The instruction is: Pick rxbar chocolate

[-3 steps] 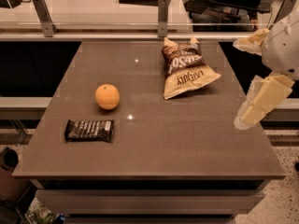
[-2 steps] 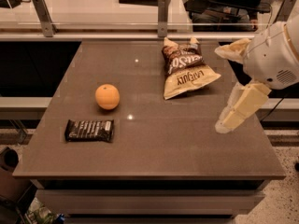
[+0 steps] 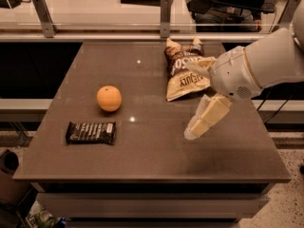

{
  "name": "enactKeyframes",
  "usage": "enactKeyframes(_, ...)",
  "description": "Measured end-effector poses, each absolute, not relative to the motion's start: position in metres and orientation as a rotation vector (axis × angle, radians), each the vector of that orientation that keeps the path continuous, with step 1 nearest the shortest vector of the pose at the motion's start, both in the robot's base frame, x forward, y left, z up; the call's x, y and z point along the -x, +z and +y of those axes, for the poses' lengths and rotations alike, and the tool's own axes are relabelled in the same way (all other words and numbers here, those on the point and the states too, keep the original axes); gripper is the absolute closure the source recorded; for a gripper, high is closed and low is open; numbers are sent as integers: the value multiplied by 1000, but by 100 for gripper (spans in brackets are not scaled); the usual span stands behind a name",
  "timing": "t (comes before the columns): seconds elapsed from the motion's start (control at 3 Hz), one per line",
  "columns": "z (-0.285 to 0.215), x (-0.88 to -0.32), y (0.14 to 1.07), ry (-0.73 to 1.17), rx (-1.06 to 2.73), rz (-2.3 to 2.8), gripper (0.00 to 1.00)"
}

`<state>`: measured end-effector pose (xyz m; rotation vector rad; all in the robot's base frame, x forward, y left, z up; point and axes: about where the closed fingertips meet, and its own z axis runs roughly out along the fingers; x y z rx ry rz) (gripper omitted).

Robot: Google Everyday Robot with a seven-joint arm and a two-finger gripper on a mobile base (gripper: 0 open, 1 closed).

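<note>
Dark-wrapped rxbar chocolate (image 3: 90,132) lies well apart from spread, empty gripper (image 3: 190,100) near chip bag (image 3: 179,85); flat wrapper may slip, or orange (image 3: 109,98) gets bumped.

Dark snack bar (image 3: 90,132), bright orange (image 3: 109,98), cream gripper (image 3: 187,100) over a grey-brown table (image 3: 142,160).
On my screen the snack bar is glossy black-brown with rows of white lettering. The orange is one even orange all over. The chip bag (image 3: 183,75) is brown at the top and cream below, with dark lettering. The table is flat grey-brown with a few white glints. My gripper hangs over the table's right half by the chip bag, its fingers (image 3: 209,118) pale cream-yellow and spread apart, and the arm (image 3: 270,58) behind it is white.
</note>
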<state>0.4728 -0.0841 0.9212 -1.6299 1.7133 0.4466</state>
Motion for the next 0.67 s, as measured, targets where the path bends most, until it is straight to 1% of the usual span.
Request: enactKeyframes(0.67, -44, -491, 897, 552, 1582, 1667, 0)
